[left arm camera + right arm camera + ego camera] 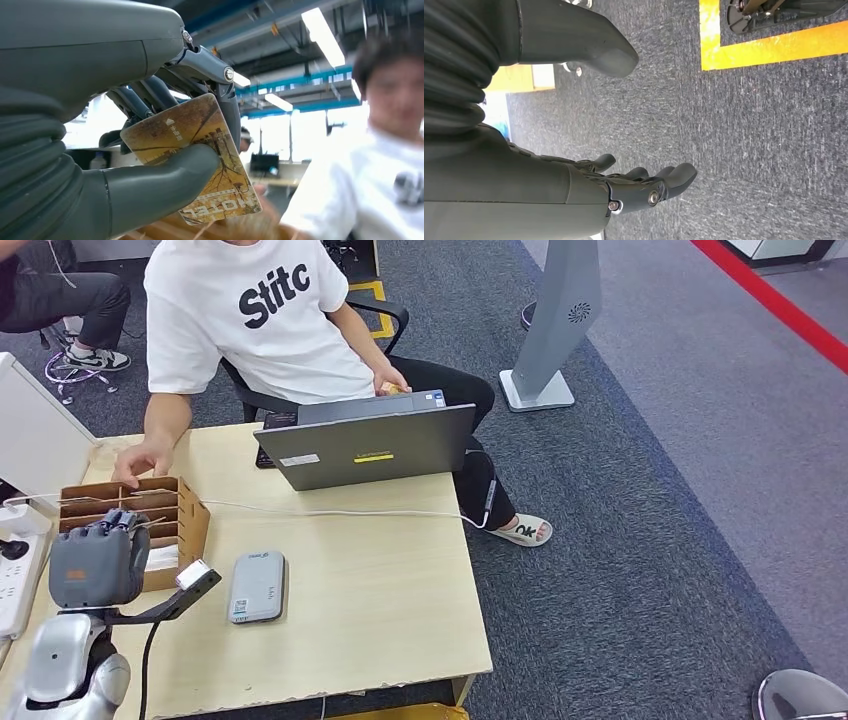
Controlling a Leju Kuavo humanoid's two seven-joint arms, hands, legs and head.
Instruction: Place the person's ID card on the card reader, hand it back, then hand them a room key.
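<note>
Left hand (150,165): grey, thick thumb and dark fingers pinching a worn yellow-brown room key card (200,155) printed "HOTEL"; in the head view this hand (98,562) is raised over the near left of the bench, beside the brown cardboard divider box (185,510).
Right hand (634,187): hanging over grey carpet (764,140), fingers spread apart, nothing in it.
Card reader (257,586): flat grey rounded slab lying on the pale wooden bench (380,610), just beside the box.
Laptop (370,445): grey, lid open, at the far edge.
Person (255,320): white T-shirt, seated behind the laptop, one hand (140,460) touching the box's far rim.
</note>
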